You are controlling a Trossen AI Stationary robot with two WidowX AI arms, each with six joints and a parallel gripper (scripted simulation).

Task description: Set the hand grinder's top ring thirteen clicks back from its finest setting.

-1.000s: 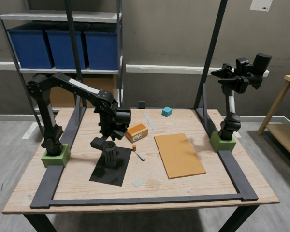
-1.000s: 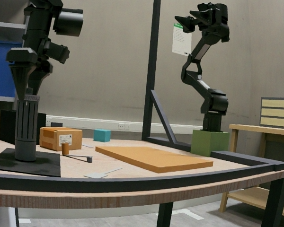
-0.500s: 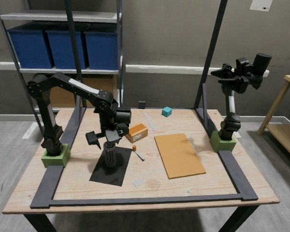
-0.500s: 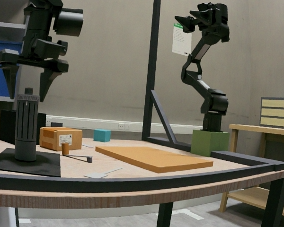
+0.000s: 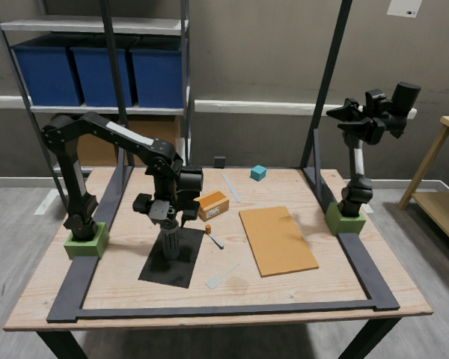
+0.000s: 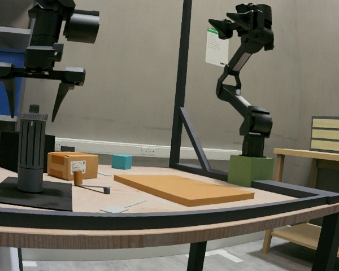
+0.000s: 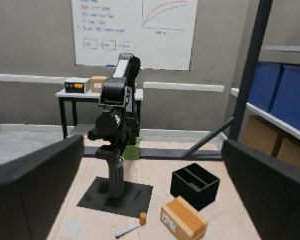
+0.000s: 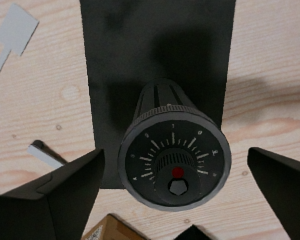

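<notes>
1. The hand grinder (image 5: 170, 245) (image 6: 31, 145) (image 7: 116, 182) (image 8: 162, 97) stands upright on its black mat (image 5: 151, 270) (image 6: 59, 195) (image 7: 140, 197) (image 8: 105, 65).
2. Right gripper (image 5: 169, 222) (image 6: 33, 118) (image 7: 119, 155) (image 8: 176, 152) points down over the grinder. Fingers are spread wide, one on either side of the top ring (image 5: 169, 227) (image 6: 34, 117) (image 8: 124, 165); nothing is grasped. The exterior view shows a gap on both sides of the ring.
3. Dial face, right wrist view: pale graduations fan around the central hub; a red dot (image 8: 178, 172) lies just beside the hexagonal spindle tip (image 8: 178, 187). The marks are too small to read a click count.
4. Left gripper (image 5: 333, 119) (image 6: 218, 17) (image 7: 153, 141) is raised well apart from the grinder, fingers released, holding nothing.
5. The crank (image 5: 216, 240) (image 6: 94, 186) (image 7: 127, 231) (image 8: 46, 154), with its orange knob (image 5: 207, 229) (image 6: 77, 178) (image 7: 143, 218), lies on the table beside the mat. The cardboard box (image 5: 213, 204) (image 6: 72, 165) (image 7: 184, 218) (image 8: 115, 230) sits near the knob.
6. A flat orange board (image 5: 278, 239) (image 6: 181, 188) lies on the table; the teal block (image 5: 257, 173) (image 6: 121, 161) rests beyond it, toward the wall.
</notes>
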